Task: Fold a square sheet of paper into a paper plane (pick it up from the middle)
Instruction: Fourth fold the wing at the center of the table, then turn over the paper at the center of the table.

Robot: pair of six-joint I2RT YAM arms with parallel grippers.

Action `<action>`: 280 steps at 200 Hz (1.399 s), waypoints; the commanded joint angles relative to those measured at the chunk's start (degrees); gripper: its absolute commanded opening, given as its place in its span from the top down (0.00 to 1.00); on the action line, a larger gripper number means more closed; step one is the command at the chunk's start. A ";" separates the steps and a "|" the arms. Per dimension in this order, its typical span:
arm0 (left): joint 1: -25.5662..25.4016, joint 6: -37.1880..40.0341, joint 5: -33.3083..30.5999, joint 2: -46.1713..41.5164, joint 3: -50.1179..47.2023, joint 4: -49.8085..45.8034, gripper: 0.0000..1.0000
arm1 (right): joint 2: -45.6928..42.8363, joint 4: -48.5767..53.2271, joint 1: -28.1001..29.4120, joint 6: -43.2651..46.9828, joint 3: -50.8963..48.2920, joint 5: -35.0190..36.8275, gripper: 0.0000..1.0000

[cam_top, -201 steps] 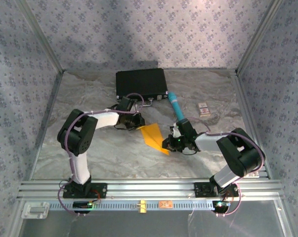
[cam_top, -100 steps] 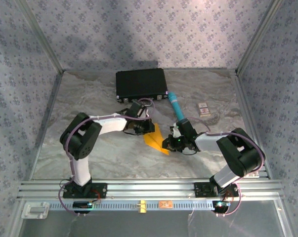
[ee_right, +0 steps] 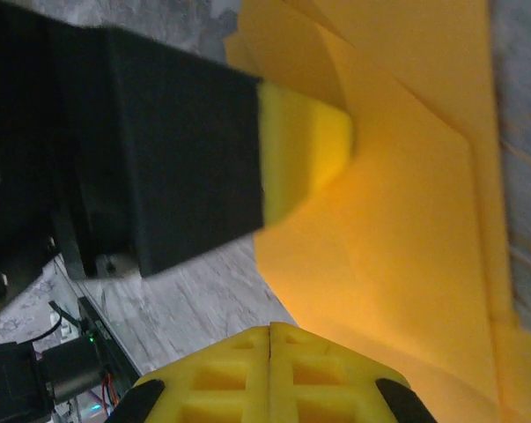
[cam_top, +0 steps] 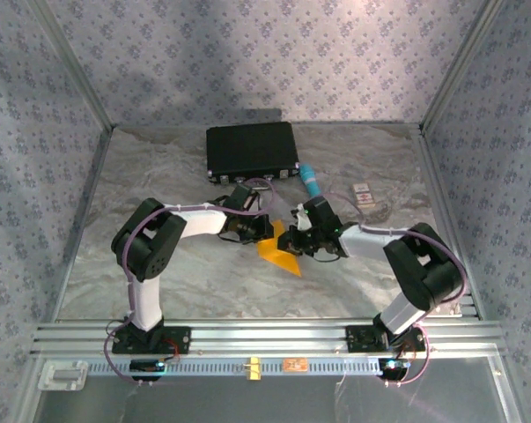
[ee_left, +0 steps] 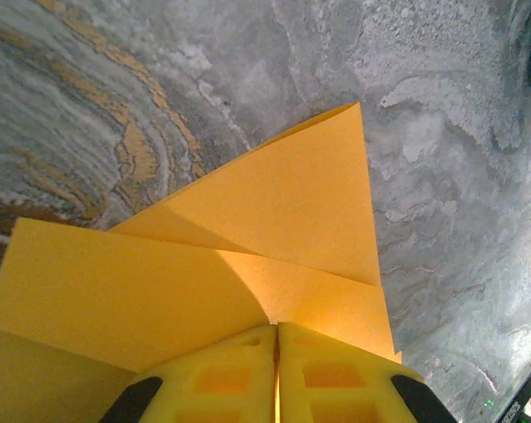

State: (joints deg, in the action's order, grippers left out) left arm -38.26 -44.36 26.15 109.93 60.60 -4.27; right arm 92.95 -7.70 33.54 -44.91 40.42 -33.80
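Observation:
The square sheet of paper [cam_top: 281, 255] lies part-folded on the marble table, orange-yellow, with a pointed corner toward me. In the left wrist view the sheet [ee_left: 300, 203] shows a triangular fold, and a raised flap curves up into my left gripper [ee_left: 276, 328], which is shut on it. From above, the left gripper [cam_top: 265, 233] sits at the paper's far left edge. My right gripper [cam_top: 292, 240] is shut with nothing between its fingers. Its tips [ee_right: 270, 328] are at the sheet's [ee_right: 406, 247] edge, facing the left gripper's finger [ee_right: 305, 150].
A black case [cam_top: 252, 152] lies at the back of the table. A teal tube [cam_top: 311, 181] lies behind the right gripper, and a small white box [cam_top: 363, 194] to its right. Patterned walls and metal rails enclose the table.
The left gripper moved right onto the paper's far edge and closed further. The right gripper swung up and left to meet it over the sheet.

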 commanded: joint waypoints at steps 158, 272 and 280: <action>0.20 1.21 -1.18 2.22 -0.48 -2.84 0.91 | -11.56 4.42 -2.64 2.84 -18.02 -0.52 0.88; 0.67 -0.90 -0.34 1.45 -0.70 -2.05 0.91 | -21.92 8.78 -4.80 -3.63 -17.40 -0.74 0.69; 0.65 -1.02 -0.30 1.22 -0.83 -1.89 0.91 | -21.48 9.44 -4.82 -3.54 -17.09 -0.78 0.67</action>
State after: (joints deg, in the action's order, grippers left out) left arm -37.98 -44.66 26.59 109.95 60.58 -4.16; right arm 71.42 -1.37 28.95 -46.85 21.71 -34.30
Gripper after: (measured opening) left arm 0.087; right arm 0.298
